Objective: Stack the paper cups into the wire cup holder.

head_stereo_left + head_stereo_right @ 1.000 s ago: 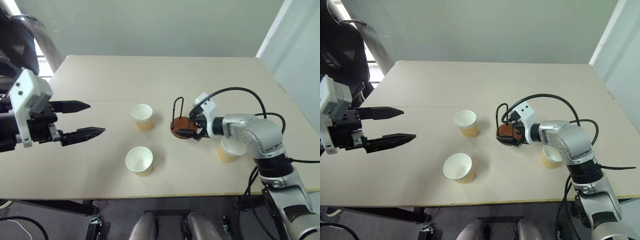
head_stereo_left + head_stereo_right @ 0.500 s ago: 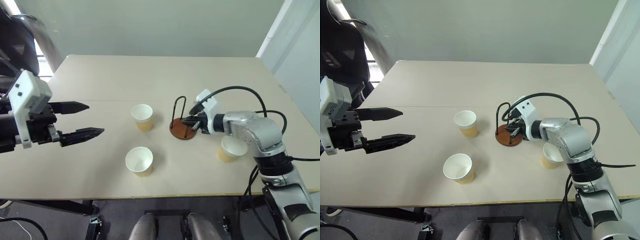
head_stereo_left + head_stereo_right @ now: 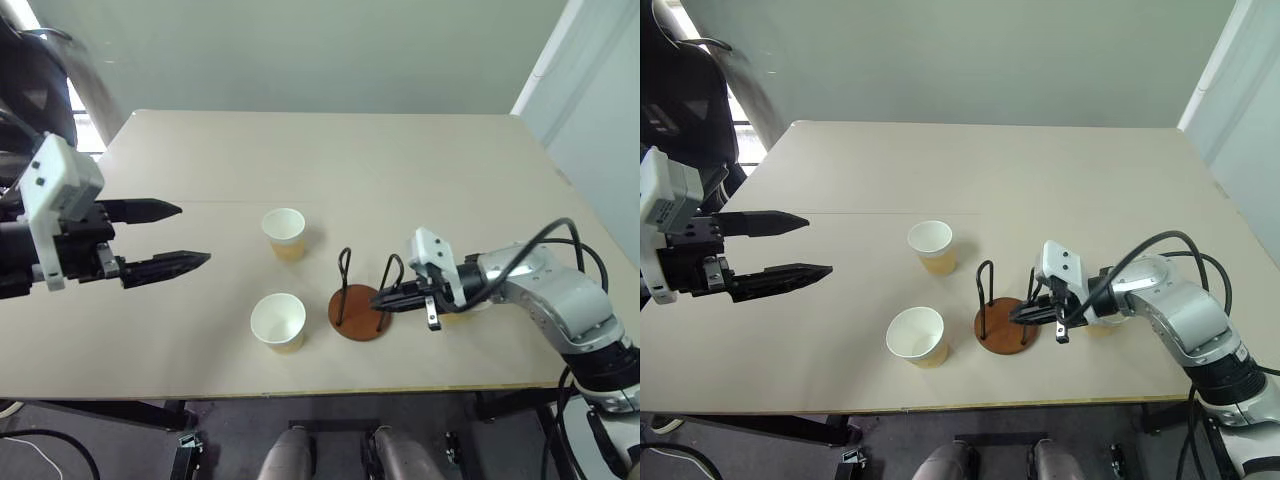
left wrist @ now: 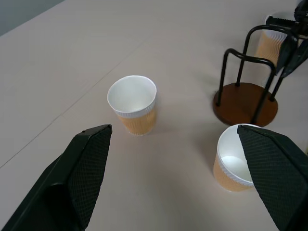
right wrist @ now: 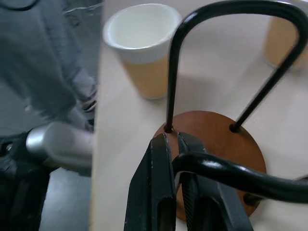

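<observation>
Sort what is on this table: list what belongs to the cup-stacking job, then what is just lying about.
Belongs to the job:
- wire cup holder, one loop clamped in the right gripper
- far paper cup
- near paper cup
- third paper cup, behind the right arm
- left gripper, open, hovering

Lying about:
- nothing besides the table itself

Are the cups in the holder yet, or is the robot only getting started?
Only getting started. Done: nothing stacked; the holder is empty. In hand: the right gripper has its jaws shut on one of the holder's wire loops. The left gripper hangs open, empty. Left to do: two cups stand beside the holder, a third behind the right arm.
</observation>
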